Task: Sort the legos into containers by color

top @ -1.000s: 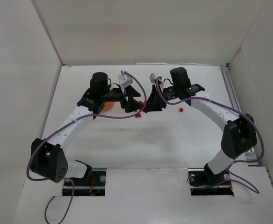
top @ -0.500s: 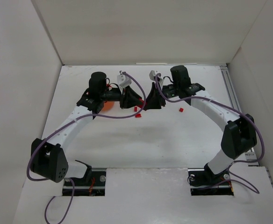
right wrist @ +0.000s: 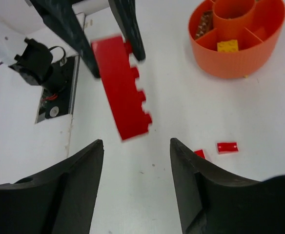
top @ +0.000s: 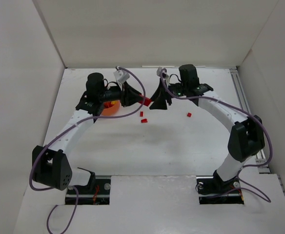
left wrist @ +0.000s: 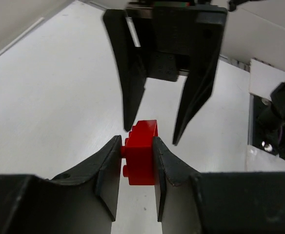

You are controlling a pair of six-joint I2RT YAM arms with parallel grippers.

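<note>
My left gripper [left wrist: 136, 140] is shut on a red lego brick [left wrist: 142, 158] and holds it above the table. In the top view, the left gripper [top: 140, 100] holds the brick [top: 146, 101] just right of the orange bowl [top: 109, 106]. My right gripper [right wrist: 136, 144] is open and empty, facing the held brick [right wrist: 123, 90] from a short way off. It also shows in the top view [top: 155, 103]. The bowl [right wrist: 240, 58] has inner dividers, with a yellow lego [right wrist: 228, 45] in one compartment and brown ones [right wrist: 203, 22] in another.
Two small red legos [top: 141, 113] [top: 144, 120] lie on the table below the grippers, also seen in the right wrist view [right wrist: 227, 146] [right wrist: 199, 154]. Another red lego [top: 189, 115] lies to the right. White walls enclose the table on three sides.
Both grippers were together high over the table. The left has pulled back left and up with the red brick in it. The right gripper now stands apart, open.
</note>
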